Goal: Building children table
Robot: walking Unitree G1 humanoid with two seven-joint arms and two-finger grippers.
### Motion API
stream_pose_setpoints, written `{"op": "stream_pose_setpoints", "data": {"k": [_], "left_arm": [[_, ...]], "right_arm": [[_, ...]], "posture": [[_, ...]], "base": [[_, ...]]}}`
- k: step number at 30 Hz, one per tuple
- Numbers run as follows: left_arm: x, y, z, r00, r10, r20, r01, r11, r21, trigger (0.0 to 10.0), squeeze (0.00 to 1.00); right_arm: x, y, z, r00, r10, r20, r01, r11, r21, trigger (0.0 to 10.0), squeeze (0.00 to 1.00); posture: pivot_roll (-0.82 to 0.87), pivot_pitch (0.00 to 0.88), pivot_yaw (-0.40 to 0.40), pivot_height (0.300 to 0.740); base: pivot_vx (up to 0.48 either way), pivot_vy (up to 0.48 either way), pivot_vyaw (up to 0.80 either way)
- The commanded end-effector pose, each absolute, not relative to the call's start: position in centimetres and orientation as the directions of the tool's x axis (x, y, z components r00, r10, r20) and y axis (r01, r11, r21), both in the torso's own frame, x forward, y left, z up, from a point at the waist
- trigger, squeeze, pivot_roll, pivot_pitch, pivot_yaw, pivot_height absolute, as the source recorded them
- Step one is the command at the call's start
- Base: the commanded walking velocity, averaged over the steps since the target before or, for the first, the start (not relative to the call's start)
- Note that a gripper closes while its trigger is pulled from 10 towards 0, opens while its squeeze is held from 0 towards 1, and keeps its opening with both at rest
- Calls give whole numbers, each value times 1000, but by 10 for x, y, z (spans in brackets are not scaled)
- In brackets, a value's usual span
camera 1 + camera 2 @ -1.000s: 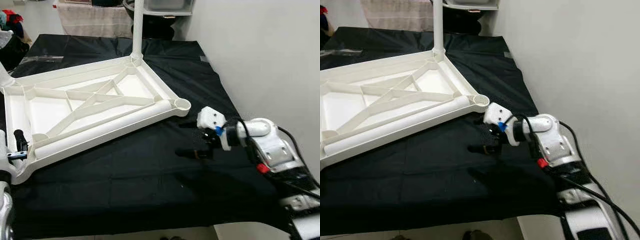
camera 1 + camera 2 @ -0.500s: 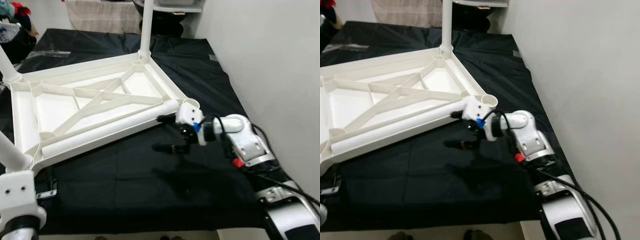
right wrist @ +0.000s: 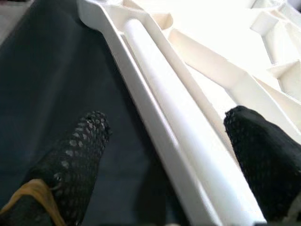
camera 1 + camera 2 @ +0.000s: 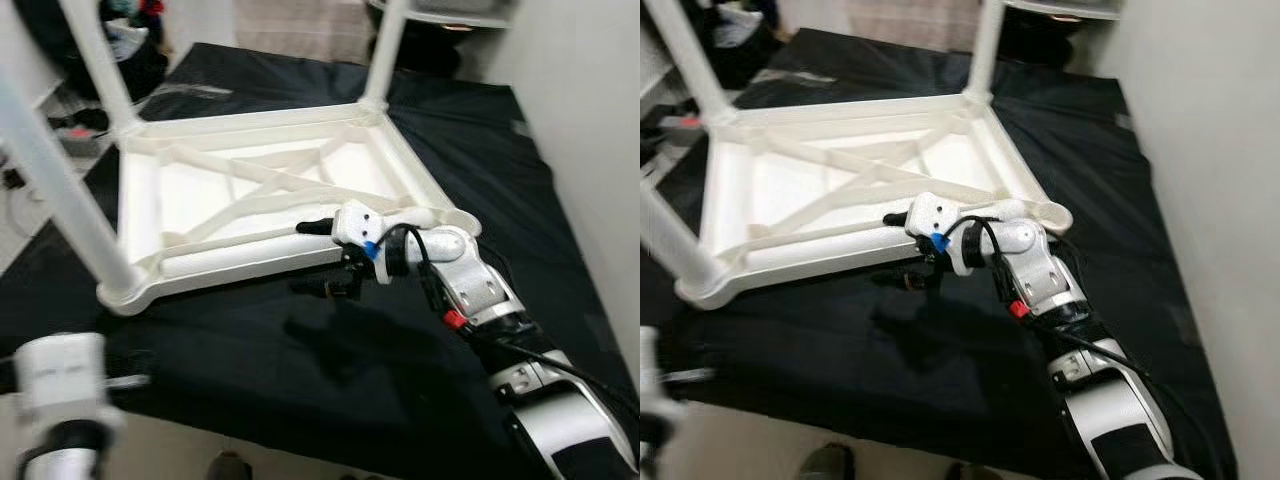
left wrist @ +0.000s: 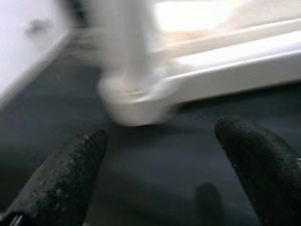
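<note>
At frame centre, the right tool (image 4: 320, 257) is spread wide around the loose leg (image 3: 183, 127) lying in the upturned white table (image 4: 250, 190); the left tool (image 5: 160, 155) is also released.

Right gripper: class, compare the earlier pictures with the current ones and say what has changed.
The right gripper has moved from the black cloth to the upturned table top, its open fingers now straddling the near rim and the loose white leg. The leg is not yet gripped. The table top stayed put; the camera shifted.

A black cloth (image 4: 300, 360) covers the work surface beside a pale wall (image 4: 590, 110), with a heap of coloured clothes (image 4: 130, 40) behind.
</note>
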State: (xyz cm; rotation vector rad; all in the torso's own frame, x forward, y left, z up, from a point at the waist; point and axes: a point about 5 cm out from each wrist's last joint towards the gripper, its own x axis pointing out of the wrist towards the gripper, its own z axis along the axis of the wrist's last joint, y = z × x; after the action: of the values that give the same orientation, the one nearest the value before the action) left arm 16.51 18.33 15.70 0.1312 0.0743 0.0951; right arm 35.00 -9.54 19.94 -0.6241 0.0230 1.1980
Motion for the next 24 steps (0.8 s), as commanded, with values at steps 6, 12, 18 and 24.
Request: {"op": "stream_pose_setpoints", "data": {"k": [6, 12, 18, 24], "left_arm": [[186, 136, 147, 945, -314, -94, 325, 935, 143, 10000, 0], [197, 125, 150, 915, -398, -69, 404, 905, 132, 10000, 0], [195, 123, 148, 908, -413, -65, 418, 898, 138, 10000, 0], [196, 122, 147, 906, -419, -62, 424, 894, 145, 10000, 0]], "right_arm": [[360, -111, 198, 448, 795, -409, -852, 242, -464, 10000, 0], [364, -143, 197, 442, 707, -553, -869, 184, -459, 10000, 0], [364, -167, 217, 358, 699, -619, -909, 109, -402, 10000, 0], [357, -168, 213, 240, 666, -706, -940, -23, -341, 10000, 0]], "posture": [[41, 153, -100, 740], [31, 153, -95, 740], [25, 147, -98, 740], [19, 145, -101, 740]], "base": [[0, 0, 645], [0, 0, 0], [0, 0, 0], [0, 0, 0]]}}
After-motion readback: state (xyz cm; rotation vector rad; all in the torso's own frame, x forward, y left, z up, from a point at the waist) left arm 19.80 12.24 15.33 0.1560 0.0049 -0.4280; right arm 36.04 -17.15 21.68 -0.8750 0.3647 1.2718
